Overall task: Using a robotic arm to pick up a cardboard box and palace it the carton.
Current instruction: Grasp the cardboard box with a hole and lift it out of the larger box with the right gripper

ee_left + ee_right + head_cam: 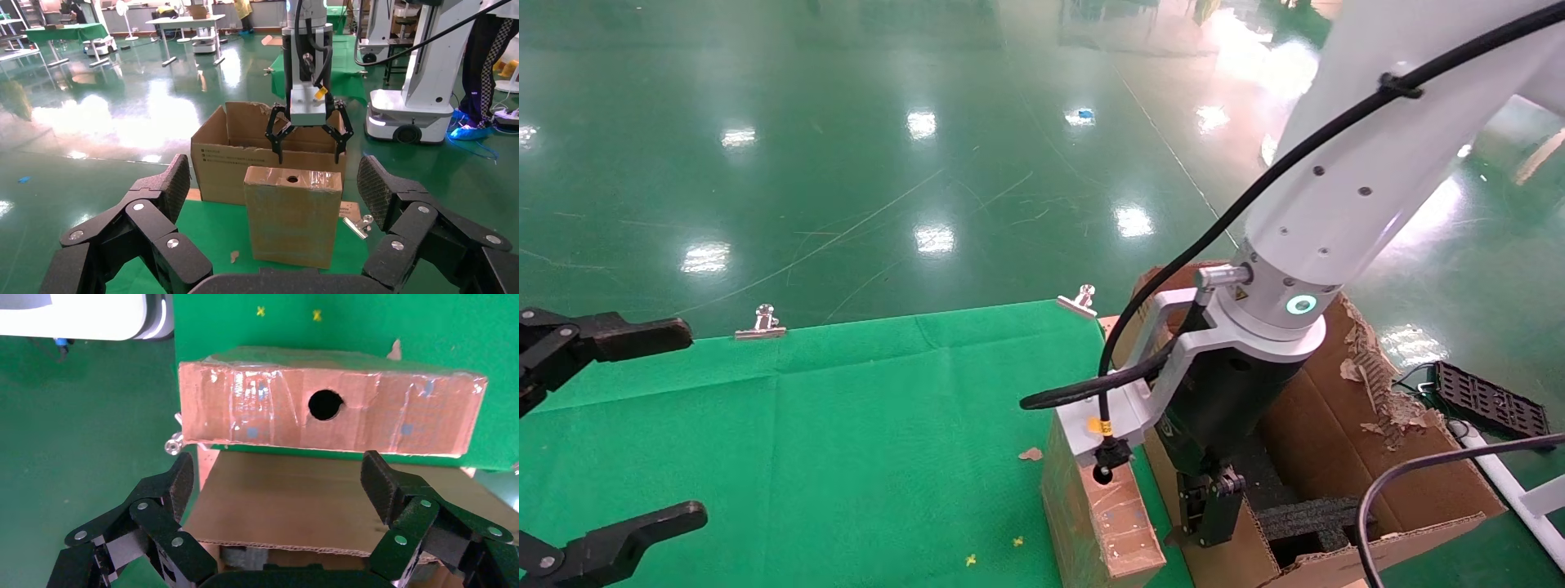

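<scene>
The cardboard box (294, 215) stands upright at the green table's (805, 441) edge, just beside the carton (229, 160); the right gripper (309, 136) hangs beside it, fingers spread and empty, likely lining up; the left gripper (592, 441), splayed, idles.

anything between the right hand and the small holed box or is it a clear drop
Nothing solid: in the left wrist view the right hand hangs open beside the cardboard box, only air between.
</scene>
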Robot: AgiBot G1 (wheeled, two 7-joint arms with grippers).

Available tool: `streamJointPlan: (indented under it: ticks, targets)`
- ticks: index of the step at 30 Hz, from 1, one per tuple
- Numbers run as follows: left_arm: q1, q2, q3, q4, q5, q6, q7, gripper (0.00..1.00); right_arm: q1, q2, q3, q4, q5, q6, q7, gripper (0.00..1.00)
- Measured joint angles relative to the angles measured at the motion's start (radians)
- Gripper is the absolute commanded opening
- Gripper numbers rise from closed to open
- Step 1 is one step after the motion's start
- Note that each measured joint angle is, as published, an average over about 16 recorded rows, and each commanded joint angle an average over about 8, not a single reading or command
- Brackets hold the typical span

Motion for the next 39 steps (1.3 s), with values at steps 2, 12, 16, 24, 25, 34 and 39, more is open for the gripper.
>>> streamJointPlan:
  ticks: [2,12,16,24,25,34,39]
  targets:
    - [0.0,0.0,0.0,0.0,0.0,0.0,0.0,1.0,0.008,-0.01,-0.02,-0.001,0.007,0.006,0.026,1.0]
    - [0.0,0.0,0.001,0.0,-0.001,0.0,0.0,1.0,0.043,0.023,-0.078,-0.01,0.039,0.081,0.326,1.0]
    - [0.0,0.0,0.001,0.0,-0.001,0.0,0.001,1.0,0.05,0.061,-0.088,-0.014,0.059,0.125,0.498,1.0]
    - [0.0,-0.001,0.002,0.0,-0.001,-0.001,0.001,1.0,0.02,0.112,-0.105,-0.019,0.105,0.194,0.746,1.0]
    - [0.0,-0.001,0.002,0.0,-0.001,-0.001,0.001,1.0,0.014,0.115,-0.107,-0.02,0.11,0.2,0.761,1.0]
    - [-0.001,-0.001,0.002,0.0,-0.002,-0.001,0.001,1.0,-0.05,0.109,-0.123,-0.024,0.128,0.238,0.805,1.0]
    - [-0.001,-0.001,0.003,0.0,-0.002,-0.001,0.001,0.99,-0.07,0.092,-0.134,-0.022,0.111,0.253,0.817,0.49]
